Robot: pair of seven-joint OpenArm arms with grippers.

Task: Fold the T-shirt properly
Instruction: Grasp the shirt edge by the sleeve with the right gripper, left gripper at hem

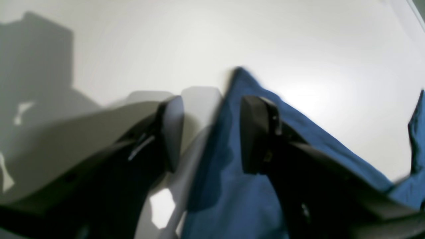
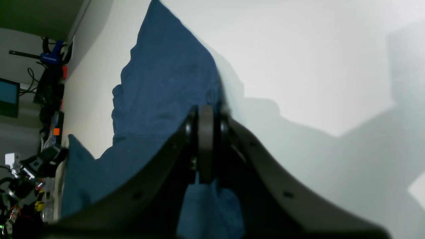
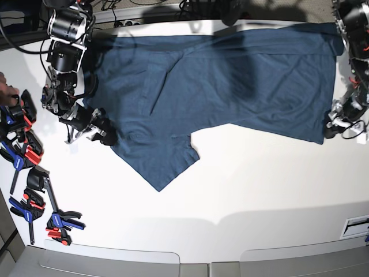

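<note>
Left wrist view: your left gripper [image 1: 211, 132] stands partly open, its two dark fingers apart over the white table [image 1: 298, 39]. A pointed edge of the T-shirt [image 1: 225, 186] lies in the gap and runs under the right-hand finger [image 1: 257, 132]; nothing is pinched. Beyond the cloth's tip the tabletop is bare to the far edge.

Right wrist view: your right gripper [image 2: 206, 142] is pressed tight on the T-shirt's [image 2: 166, 76] hem, with dark blue cloth showing above and below the closed fingers. The fabric tapers to a point at the top of the frame. To its right the white table [image 2: 298, 49] lies open; at far left, past the table edge, sit clamps and cables [image 2: 49, 59].

Base view: the T-shirt [image 3: 230, 81] lies spread across the far half of the table [image 3: 259, 190], its long axis running left to right, reaching the far edge. One pointed flap juts toward the near side, left of centre. Your right gripper [image 3: 102, 133] holds the cloth's left edge; your left gripper [image 3: 336, 124] sits at the near right corner. The near half of the table is free. Blue and red clamps [image 3: 29, 173] line the left edge.
</note>
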